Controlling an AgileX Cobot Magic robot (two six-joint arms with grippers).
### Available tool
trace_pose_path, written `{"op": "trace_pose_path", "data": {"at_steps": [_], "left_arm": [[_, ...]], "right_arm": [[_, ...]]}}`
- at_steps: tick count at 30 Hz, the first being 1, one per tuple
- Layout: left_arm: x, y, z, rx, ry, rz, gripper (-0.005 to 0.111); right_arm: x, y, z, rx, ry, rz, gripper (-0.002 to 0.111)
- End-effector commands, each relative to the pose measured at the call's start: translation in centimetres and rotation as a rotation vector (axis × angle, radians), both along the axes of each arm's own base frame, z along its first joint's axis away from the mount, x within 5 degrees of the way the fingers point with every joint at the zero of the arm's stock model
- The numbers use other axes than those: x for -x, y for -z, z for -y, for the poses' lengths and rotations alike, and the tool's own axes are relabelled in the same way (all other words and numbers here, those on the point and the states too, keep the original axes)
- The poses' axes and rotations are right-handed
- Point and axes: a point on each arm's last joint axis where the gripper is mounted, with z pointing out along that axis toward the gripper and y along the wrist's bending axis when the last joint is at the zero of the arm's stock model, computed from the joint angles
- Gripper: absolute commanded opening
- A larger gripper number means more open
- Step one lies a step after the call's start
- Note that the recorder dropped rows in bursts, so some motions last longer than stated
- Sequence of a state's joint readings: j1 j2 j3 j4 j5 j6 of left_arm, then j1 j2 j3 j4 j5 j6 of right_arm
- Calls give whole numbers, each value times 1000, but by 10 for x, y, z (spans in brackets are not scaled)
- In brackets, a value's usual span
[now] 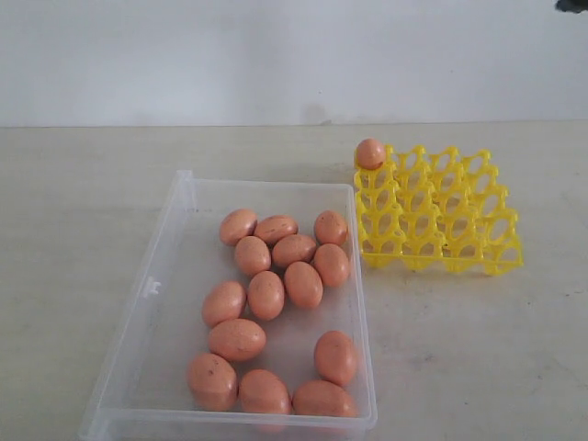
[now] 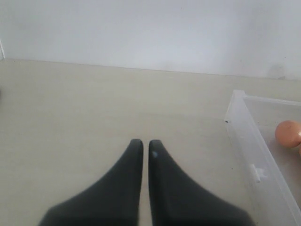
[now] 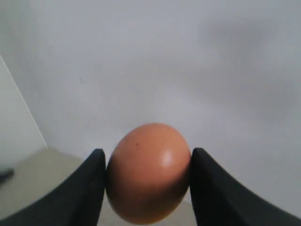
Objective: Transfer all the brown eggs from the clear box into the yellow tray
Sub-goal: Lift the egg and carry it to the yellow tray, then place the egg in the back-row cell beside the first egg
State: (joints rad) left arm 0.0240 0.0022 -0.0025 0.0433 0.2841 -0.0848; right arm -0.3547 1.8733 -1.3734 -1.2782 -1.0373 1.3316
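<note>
Several brown eggs (image 1: 266,295) lie in the clear box (image 1: 162,287) at the front left of the table. One brown egg (image 1: 370,152) sits in the far left corner cup of the yellow tray (image 1: 441,220), which stands right of the box. My right gripper (image 3: 148,153) is shut on another brown egg (image 3: 148,174), held up in front of the white wall. My left gripper (image 2: 146,143) hangs shut and empty over bare table, left of the clear box's (image 2: 249,141) wall, past which one egg (image 2: 288,133) shows. Neither gripper's fingers show in the exterior view.
A dark bit of arm (image 1: 571,5) pokes in at the exterior view's top right corner. The beige table (image 1: 83,202) runs back to a white wall (image 1: 276,55).
</note>
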Motion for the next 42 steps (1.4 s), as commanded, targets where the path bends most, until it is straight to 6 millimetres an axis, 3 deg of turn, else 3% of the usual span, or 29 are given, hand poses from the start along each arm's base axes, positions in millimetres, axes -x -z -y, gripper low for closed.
{"op": "trace_pose_path", "data": {"at_steps": [1, 4, 7, 18, 32, 39, 42], "left_arm": [[0, 0, 0, 0, -3, 6, 4], [0, 0, 0, 0, -3, 6, 4], [0, 0, 0, 0, -3, 6, 4], [0, 0, 0, 0, -3, 6, 4], [0, 0, 0, 0, -3, 6, 4], [0, 0, 0, 0, -3, 6, 4], [0, 0, 0, 0, -3, 6, 4]], "right_arm": [[-29, 21, -41, 203, 2, -183, 0], [-51, 39, -55, 172, -5, -290, 0], [-64, 63, -56, 176, -33, -370, 0], [-74, 126, -53, 313, -101, -392, 0], [-83, 172, -45, 320, -17, -472, 0], [-84, 177, -43, 356, -1, -456, 0], [-85, 177, -42, 363, 10, -454, 8]]}}
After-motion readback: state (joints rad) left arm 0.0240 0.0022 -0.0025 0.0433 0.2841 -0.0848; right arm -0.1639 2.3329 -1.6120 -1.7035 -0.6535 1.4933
